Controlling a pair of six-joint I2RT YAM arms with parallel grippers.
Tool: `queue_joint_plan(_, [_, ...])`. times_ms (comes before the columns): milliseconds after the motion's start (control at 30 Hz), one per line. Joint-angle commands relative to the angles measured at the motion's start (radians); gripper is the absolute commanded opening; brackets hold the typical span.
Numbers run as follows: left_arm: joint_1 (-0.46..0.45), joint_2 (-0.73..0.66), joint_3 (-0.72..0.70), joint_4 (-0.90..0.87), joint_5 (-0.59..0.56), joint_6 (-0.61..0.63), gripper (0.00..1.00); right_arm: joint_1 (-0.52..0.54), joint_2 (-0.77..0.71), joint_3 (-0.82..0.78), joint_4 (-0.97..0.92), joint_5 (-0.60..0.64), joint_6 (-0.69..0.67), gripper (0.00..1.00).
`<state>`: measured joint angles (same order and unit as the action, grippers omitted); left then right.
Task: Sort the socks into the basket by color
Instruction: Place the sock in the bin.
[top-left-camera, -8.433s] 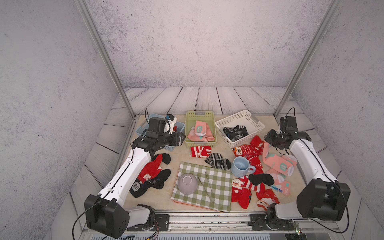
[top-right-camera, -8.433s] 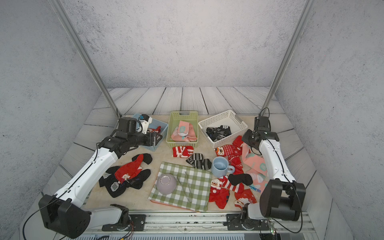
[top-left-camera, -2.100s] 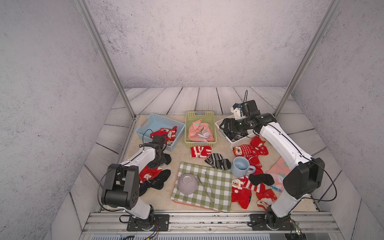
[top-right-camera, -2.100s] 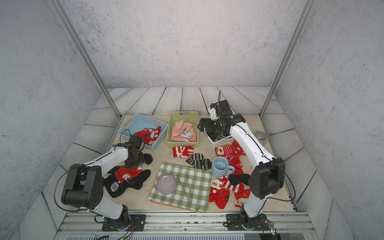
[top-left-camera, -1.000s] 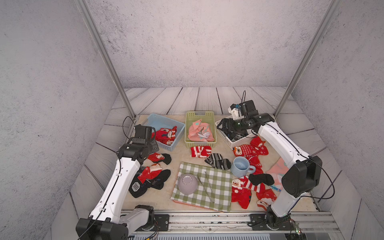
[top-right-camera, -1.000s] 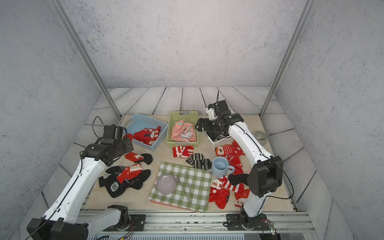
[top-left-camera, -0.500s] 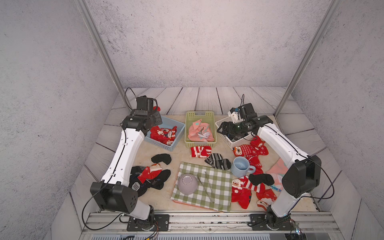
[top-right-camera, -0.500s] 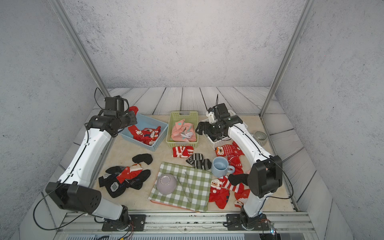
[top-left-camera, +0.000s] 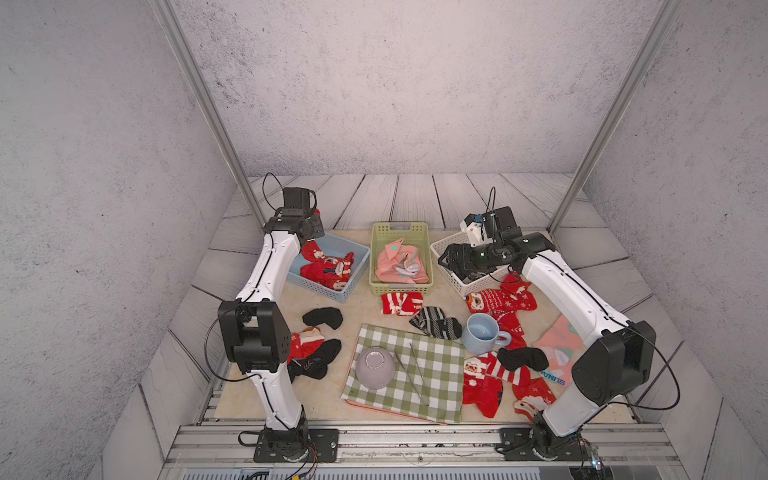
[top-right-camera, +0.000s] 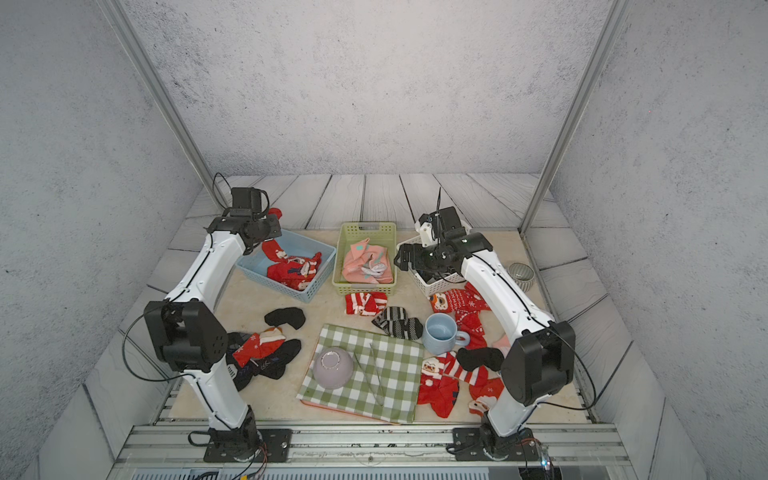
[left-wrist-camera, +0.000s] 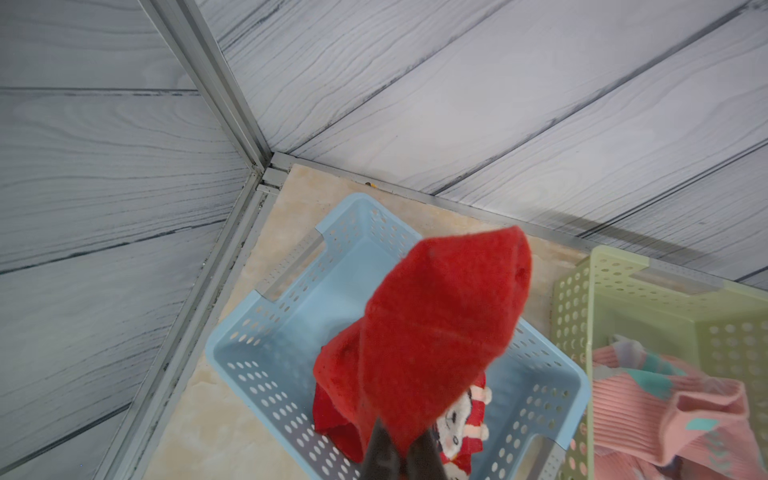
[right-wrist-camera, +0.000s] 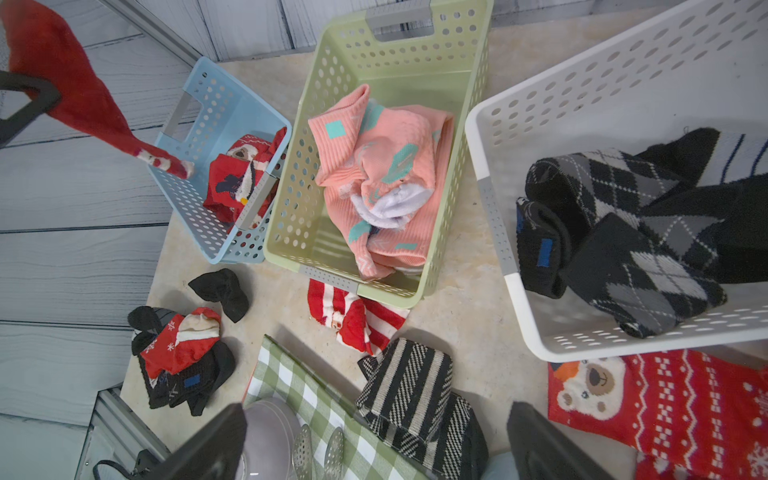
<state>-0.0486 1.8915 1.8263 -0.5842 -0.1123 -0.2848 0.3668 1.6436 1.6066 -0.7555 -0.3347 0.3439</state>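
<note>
Many soft red, black and pink socks (top-left-camera: 494, 374) loose up front. Farther back, hovering empty, fingers spread wide, with right gripper (right-wrist-camera: 376, 415) by white perforated basket (right-wrist-camera: 623, 79). Farthest, pinching red knitted sock (left-wrist-camera: 440, 332) in closed left gripper (left-wrist-camera: 399, 453) over blue perforated plastic basket (left-wrist-camera: 257, 336); next, likely release clear of rim; ample room inside

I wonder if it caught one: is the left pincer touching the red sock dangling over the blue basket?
Touching. The left wrist view shows the left pincer shut on the red sock.
</note>
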Motion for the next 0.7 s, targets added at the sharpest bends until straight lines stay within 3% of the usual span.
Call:
queue_joint_plan(0, [0.023,0.029,0.001,0.078,-0.027,0.024,0.00,-0.005,-0.031,-0.012,-0.031,0.032,-0.026,0.99])
queue_joint_plan(233, [0.046,0.132,0.030,0.030,-0.051,0.007,0.00,-0.009,-0.053,-0.036,-0.053,0.064,-0.037,0.99])
queue_joint_plan(667, [0.048,0.260,0.031,0.019,0.009,-0.030,0.00,-0.013,-0.062,-0.041,-0.079,0.079,-0.036,0.99])
